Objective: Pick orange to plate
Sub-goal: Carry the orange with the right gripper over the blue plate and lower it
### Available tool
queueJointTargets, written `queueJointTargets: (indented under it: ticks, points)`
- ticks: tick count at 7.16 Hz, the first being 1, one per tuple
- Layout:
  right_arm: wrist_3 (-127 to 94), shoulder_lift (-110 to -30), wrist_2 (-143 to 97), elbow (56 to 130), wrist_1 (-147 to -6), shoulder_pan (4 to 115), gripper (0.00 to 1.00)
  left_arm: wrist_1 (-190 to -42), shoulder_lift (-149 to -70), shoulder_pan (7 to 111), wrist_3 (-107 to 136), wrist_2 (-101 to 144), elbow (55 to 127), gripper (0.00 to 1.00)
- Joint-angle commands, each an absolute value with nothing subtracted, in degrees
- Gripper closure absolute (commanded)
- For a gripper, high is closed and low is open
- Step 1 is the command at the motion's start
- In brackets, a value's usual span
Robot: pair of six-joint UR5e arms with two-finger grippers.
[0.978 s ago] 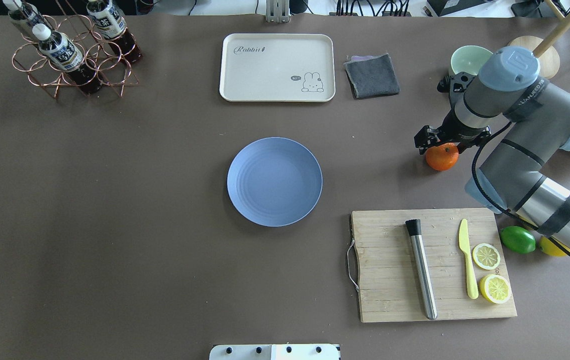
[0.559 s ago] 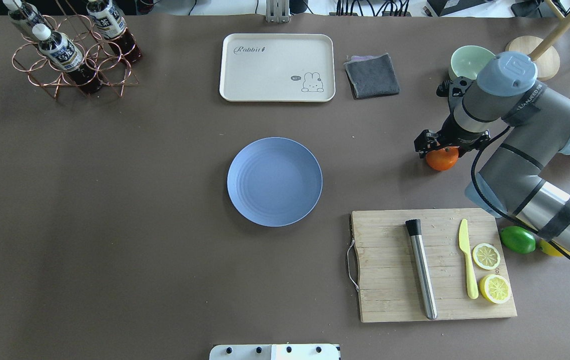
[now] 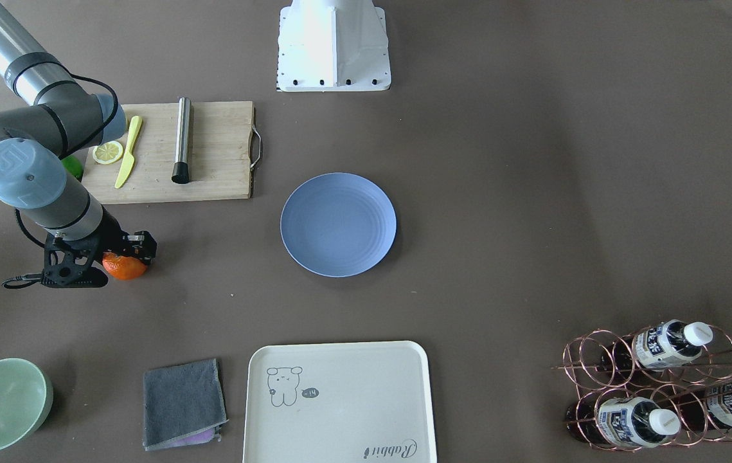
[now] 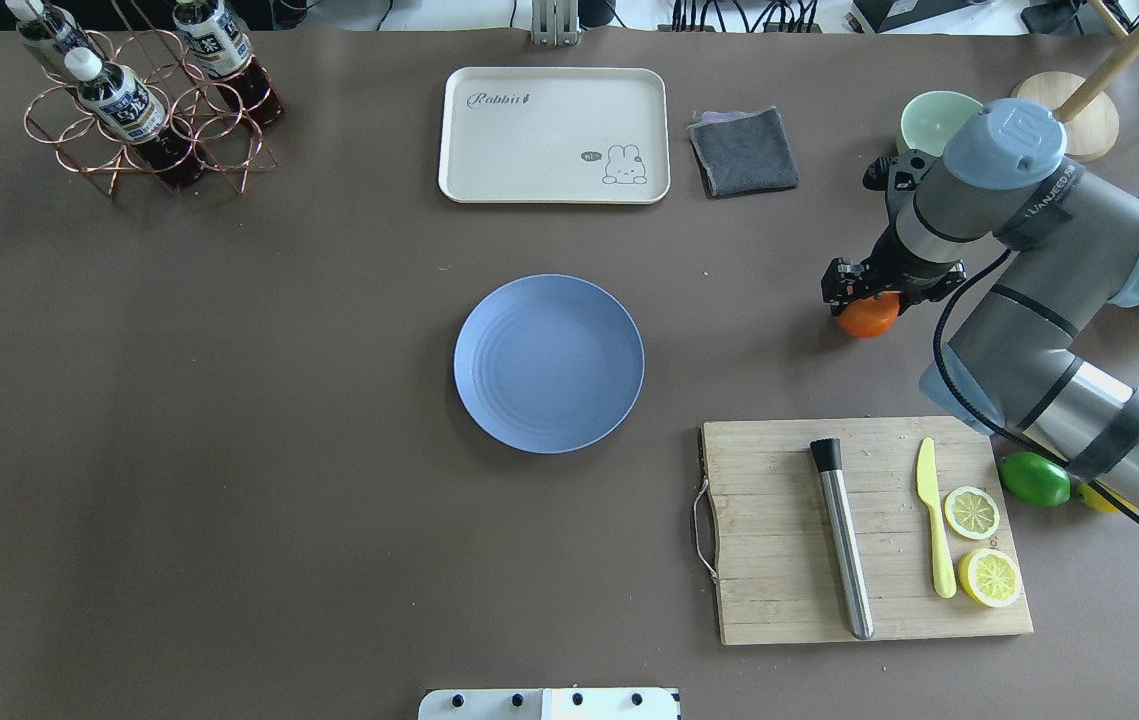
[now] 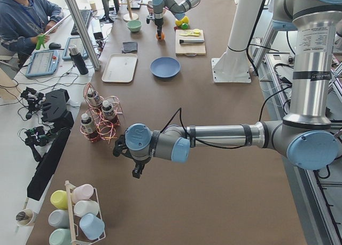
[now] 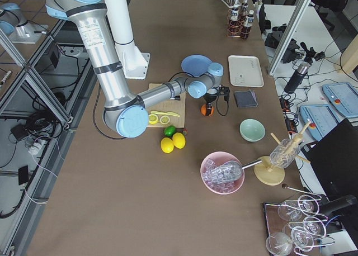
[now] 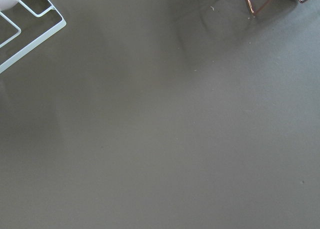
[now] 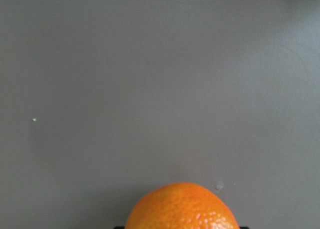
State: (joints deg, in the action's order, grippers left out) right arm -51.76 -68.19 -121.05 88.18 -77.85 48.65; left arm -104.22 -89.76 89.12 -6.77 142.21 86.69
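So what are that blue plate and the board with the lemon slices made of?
The plate looks like matte plastic: even blue colour, faint moulded rings, no shine. The board looks like bamboo or wood: pale lengthwise strips, dull surface.

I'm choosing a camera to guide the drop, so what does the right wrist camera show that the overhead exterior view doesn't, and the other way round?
Only the right wrist view: the orange close up, its pitted skin at the frame's bottom edge. Only the overhead: the plate, left of the orange in that view, the right gripper closed round the fruit, the cutting board and the tray. Both: the orange and the bare brown table.
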Motion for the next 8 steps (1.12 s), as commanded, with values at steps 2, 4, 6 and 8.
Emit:
queueJointTargets:
  ticks: [2,4,6,8]
  points:
    - [-68.6,-56.2,-121.2,89.5,-86.4,45.1,1.00,-104.2,-89.7,89.1,-6.8,142.2,86.8,0.02]
    - [-80.6,-50.2,-116.1,88.4,-86.8,38.1,1.00,-104.2,-89.6,89.2,-6.8,142.4,87.0,0.02]
    - [-89.1,-42.1,-111.2,81.9,-87.5,31.7,1.00,-104.2,-88.5,89.3,-6.9,142.3,87.4,0.02]
    - [-91.9,-37.0,-107.5,75.8,-86.8,28.9,1.00,-104.2,-88.4,89.3,-6.9,142.3,87.1,0.02]
